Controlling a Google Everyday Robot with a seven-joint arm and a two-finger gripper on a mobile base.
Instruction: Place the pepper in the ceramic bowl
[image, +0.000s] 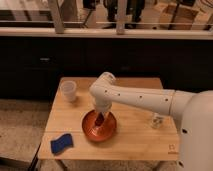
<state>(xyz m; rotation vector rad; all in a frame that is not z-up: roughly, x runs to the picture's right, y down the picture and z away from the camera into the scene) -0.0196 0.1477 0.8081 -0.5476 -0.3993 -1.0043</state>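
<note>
The orange-brown ceramic bowl (88, 131) sits on the wooden table (140, 142), front centre. The white arm reaches down from the right, and the gripper (102, 114) hangs just over the middle of the bowl. The small dark red pepper (101, 120) shows at the gripper's tip, low inside the bowl. I cannot tell whether it is still held or rests on the bowl's bottom.
A white cup (68, 90) stands at the table's back left. A blue sponge (61, 143) lies at the front left corner. A small pale object (158, 120) stands on the right side. A dark cabinet wall lies behind the table.
</note>
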